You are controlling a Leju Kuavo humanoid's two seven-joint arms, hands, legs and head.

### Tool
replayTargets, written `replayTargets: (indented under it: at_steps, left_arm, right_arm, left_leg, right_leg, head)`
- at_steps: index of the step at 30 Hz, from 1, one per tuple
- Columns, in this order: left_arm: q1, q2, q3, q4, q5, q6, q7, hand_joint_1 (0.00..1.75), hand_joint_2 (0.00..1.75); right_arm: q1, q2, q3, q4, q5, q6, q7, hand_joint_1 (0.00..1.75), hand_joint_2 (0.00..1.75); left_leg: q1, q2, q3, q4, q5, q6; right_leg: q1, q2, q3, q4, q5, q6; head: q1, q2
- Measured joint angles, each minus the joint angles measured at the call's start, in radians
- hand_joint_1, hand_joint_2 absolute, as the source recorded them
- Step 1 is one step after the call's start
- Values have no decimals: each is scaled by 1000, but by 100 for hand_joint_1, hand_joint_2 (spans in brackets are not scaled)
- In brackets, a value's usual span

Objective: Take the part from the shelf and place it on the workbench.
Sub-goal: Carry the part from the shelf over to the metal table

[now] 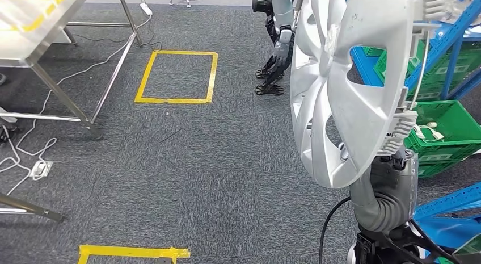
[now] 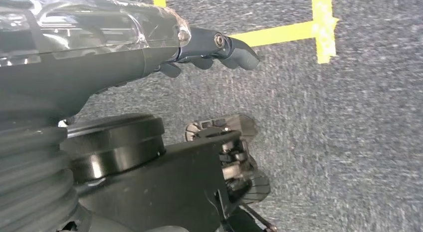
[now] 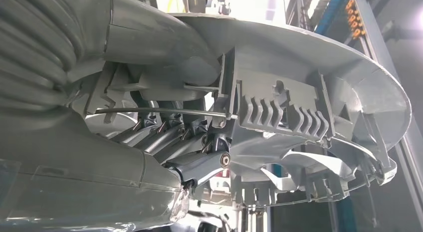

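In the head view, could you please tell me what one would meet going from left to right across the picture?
Metal table → yellow tape rectangle on the carpet → another robot's hanging hand → silver wheel cover, held up by the right hand → green crates on the blue shelf.

A workshop: blue shelving (image 1: 448, 54) with green crates (image 1: 448, 128), yellow floor tape (image 1: 177, 76), steel workbench (image 1: 34, 25).

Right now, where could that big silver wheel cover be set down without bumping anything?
Open carpet lies between the metal table and the wheel cover, including the yellow taped box. The right side is crowded: blue shelving and green crates. White cables trail beneath the table.
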Motion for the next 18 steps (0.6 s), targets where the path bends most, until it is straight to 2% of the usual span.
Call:
replayTargets:
  at_steps: [1,2,3,4,6,7,8,9,10,11,12,13,14,15,17,18]
  left_arm:
    - [0,1,0,0,0,0,0,0,175]
    - [1,1,0,0,0,0,0,0,175]
    - [1,2,0,0,0,0,0,0,175]
    - [2,4,0,1,0,0,0,0,175]
    - [1,4,0,1,0,0,0,0,175]
    - [0,5,0,1,0,0,0,0,175]
    - [-1,5,0,0,0,0,0,0,175]
    - [-2,4,0,0,0,0,-1,0,175]
    - [-2,4,0,0,1,-1,-1,0,175]
    - [0,4,0,0,1,-1,-1,0,175]
    - [1,4,0,0,2,-1,-1,0,175]
    - [2,4,0,0,2,-1,0,0,175]
    - [2,4,0,0,3,-1,0,0,175]
    - [2,4,0,0,3,-1,0,0,175]
    - [2,4,0,0,3,-1,-1,0,175]
    - [2,4,0,0,3,-1,-1,0,175]
  right_arm:
    - [0,0,0,2,0,0,0,175,175]
    - [-2,0,0,3,0,0,0,175,175]
    - [-3,1,0,4,0,1,1,175,175]
    - [-4,1,0,5,0,1,1,175,175]
    - [-3,1,0,7,-1,2,1,175,175]
    - [-2,1,0,7,-1,2,1,175,175]
    - [-2,1,0,7,-2,2,1,175,175]
    - [-2,1,-1,7,-2,2,2,175,175]
    - [-3,1,-1,7,-2,2,2,175,175]
    - [-4,1,-1,7,-2,2,2,175,175]
    - [-4,1,0,7,-3,2,2,175,175]
    - [-3,1,0,7,-3,2,2,175,175]
    - [-3,1,0,7,-4,2,2,175,175]
    - [-3,1,0,7,-5,2,2,175,175]
    - [-4,1,0,7,-7,2,2,175,175]
    - [-5,1,0,7,-7,2,2,175,175]
  left_leg:
    - [0,6,4,4,-9,-8]
    - [-2,14,7,11,-19,-16]
    - [-4,22,8,17,-26,-22]
    - [-8,35,7,21,-33,-27]
    - [-7,56,11,27,-46,-35]
    - [-3,42,10,38,-59,-39]
    - [0,16,-1,67,-79,-43]
    - [3,-15,-26,117,-105,-45]
    - [5,-41,-65,187,-135,-44]
    - [5,-49,-111,261,-159,-43]
    - [5,-50,-150,317,-168,-41]
    - [4,-50,-177,341,-157,-37]
    - [3,-53,-185,327,-125,-32]
    - [3,-62,-176,279,-78,-27]
    - [6,-118,-138,160,4,-19]
    - [6,-139,-122,119,22,-17]
  right_leg:
    - [0,-22,25,-58,31,6]
    - [2,-43,46,-109,49,6]
    - [5,-58,55,-135,52,-1]
    - [10,-61,56,-139,42,-11]
    - [11,-37,50,-137,35,-32]
    - [12,-25,50,-136,33,-39]
    - [11,-12,51,-136,32,-44]
    - [12,-1,52,-136,30,-50]
    - [13,10,53,-136,29,-54]
    - [15,23,53,-136,27,-57]
    - [18,36,54,-136,26,-60]
    - [20,50,56,-135,24,-62]
    - [22,63,60,-135,22,-63]
    - [22,76,65,-135,20,-63]
    - [21,101,72,-134,14,-59]
    - [19,113,72,-134,12,-55]
  head:
    - [3,0]
    - [8,0]
    - [10,0]
    - [8,0]
    - [-2,0]
    - [-8,0]
    - [-14,0]
    - [-19,0]
    - [-24,0]
    - [-28,0]
    - [-29,0]
    - [-30,0]
    - [-31,0]
    - [-31,0]
    - [-32,0]
    - [-33,0]
